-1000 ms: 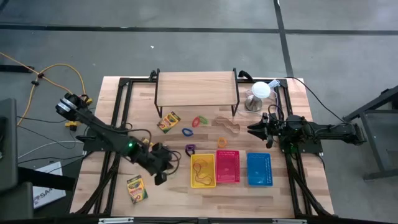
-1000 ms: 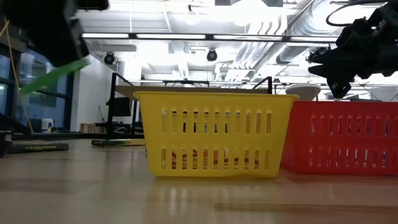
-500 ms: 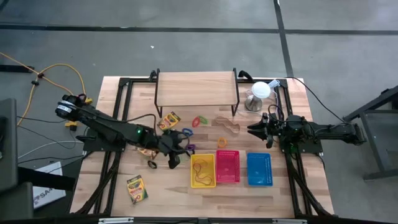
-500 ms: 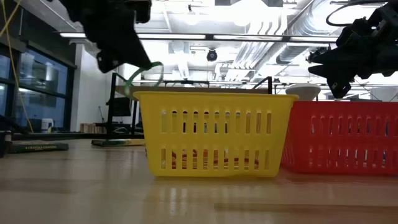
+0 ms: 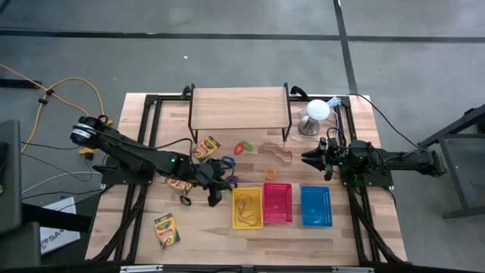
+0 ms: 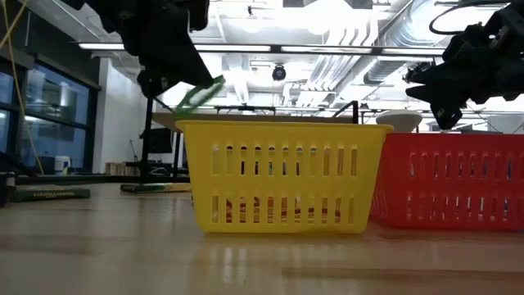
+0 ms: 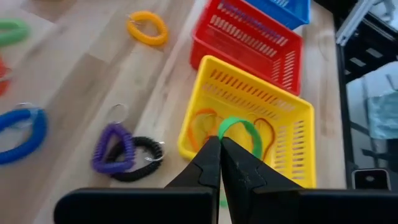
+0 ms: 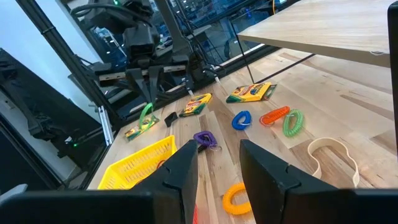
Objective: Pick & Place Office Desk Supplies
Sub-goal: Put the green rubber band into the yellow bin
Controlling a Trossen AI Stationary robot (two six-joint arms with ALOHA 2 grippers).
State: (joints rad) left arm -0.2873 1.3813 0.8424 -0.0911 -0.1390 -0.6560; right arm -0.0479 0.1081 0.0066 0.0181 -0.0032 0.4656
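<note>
Grey concrete floor surrounds the pale wooden tabletop (image 5: 250, 235) in the high view. On it a yellow slatted plastic basket (image 5: 247, 207), a red slatted plastic basket (image 5: 277, 202) and a blue slatted plastic basket (image 5: 315, 206) stand in a row, left to right. The left hand (image 5: 215, 195) hangs just left of the yellow basket; the right hand (image 5: 308, 158) waits far right, near a white dome on a metal base (image 5: 314, 117). One yellow-and-green crayon box (image 5: 166, 230) lies near left, another (image 5: 204, 147) farther back beside coloured coil rings.

Across the low view, the left hand hovers above the yellow basket's left rim, its fingers pressed together on a thin green rubber-band loop (image 6: 199, 94).

From the left wrist view, the loop juts from the closed fingertips over the yellow basket, where tan and red loops lie. A purple coil ring (image 7: 114, 149) touches a black one on the wood.

Through the right wrist view, that hand's fingers (image 8: 178, 176) stand spread, holding nothing.
</note>
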